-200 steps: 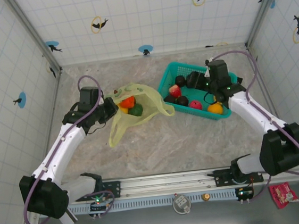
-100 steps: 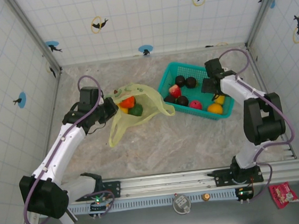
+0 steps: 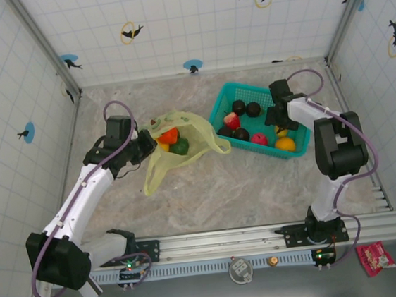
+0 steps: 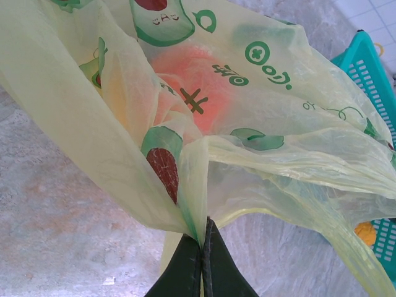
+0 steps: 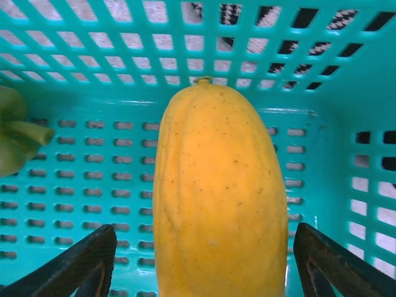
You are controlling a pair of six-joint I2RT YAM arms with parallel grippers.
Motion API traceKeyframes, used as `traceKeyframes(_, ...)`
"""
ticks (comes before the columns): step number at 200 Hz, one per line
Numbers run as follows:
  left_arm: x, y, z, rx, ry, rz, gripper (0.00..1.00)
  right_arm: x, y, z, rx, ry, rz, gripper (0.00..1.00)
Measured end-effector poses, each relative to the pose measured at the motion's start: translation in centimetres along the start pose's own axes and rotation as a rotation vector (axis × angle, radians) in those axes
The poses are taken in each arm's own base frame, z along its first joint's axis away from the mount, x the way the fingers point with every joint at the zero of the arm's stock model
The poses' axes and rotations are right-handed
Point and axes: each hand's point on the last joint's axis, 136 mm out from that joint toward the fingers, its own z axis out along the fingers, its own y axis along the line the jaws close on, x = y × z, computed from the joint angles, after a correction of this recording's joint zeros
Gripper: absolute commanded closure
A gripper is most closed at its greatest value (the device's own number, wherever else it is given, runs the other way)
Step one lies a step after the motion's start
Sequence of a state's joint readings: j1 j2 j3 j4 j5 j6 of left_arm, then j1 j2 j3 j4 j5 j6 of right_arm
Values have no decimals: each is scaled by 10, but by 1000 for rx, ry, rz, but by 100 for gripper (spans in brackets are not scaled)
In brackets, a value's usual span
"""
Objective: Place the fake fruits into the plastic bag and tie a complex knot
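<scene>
**Left gripper** point(image 4: 203, 263): clenched. Its black fingers are pressed together on a fold at the edge of the plastic bag point(image 4: 260, 111).

**Right gripper** point(image 5: 207, 272): released. Its fingers point(image 5: 86, 266) stand apart on either side of a yellow fruit point(image 5: 219, 198), with a gap showing on the left side. From above it hangs inside the right half of the teal mesh basket point(image 3: 222, 98).

**Yellow fruit**: oblong and speckled, lying on the basket floor. Its long axis runs straight away from the right gripper, and its stalk end points at the perforated far wall. A green fruit point(image 5: 12, 139) lies near it at the left.

**Plastic bag**: translucent yellow-green with avocado prints, crumpled on the tabletop point(image 3: 259, 192) between the left gripper and the basket. Its long axis runs diagonally, with a narrow tail towards the near left and a loop handle reaching towards the basket's near corner. An orange-red fruit point(image 3: 168, 135) and a second green fruit point(image 3: 181, 147) lie inside it.

**Basket, remaining contents**: dark brown fruits point(image 3: 239, 106), a red fruit point(image 3: 232, 120) and an orange fruit point(image 3: 285, 143).

**Surface**: grey-beige marbled tabletop, with a metal rail point(image 3: 222, 244) along the near edge.

**Room**: white grid-tiled walls point(image 3: 192, 21) bearing dolphin and ring stickers.
</scene>
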State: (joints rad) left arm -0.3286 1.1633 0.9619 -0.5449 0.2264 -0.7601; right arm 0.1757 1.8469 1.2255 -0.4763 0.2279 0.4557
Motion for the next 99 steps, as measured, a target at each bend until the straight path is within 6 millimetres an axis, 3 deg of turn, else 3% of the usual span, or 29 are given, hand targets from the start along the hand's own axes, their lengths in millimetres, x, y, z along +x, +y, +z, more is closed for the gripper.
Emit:
traceKeyframes(17,0,0,0,0,0,0,100,1,3,4,-14,5,7,46)
traceKeyframes(44,0,0,0,0,0,0,100,0,6,8,-21,3,1,56)
traceKeyframes(64,0,0,0,1,0,0,100,-2,6,6,-26,-5,0,56)
traceKeyframes(84,0,0,0,1,0,0,100,-10,9,-9,-50,-38,5,56)
traceKeyframes(99,0,0,0,1,0,0,100,-23,16,-35,-109,-91,11,57)
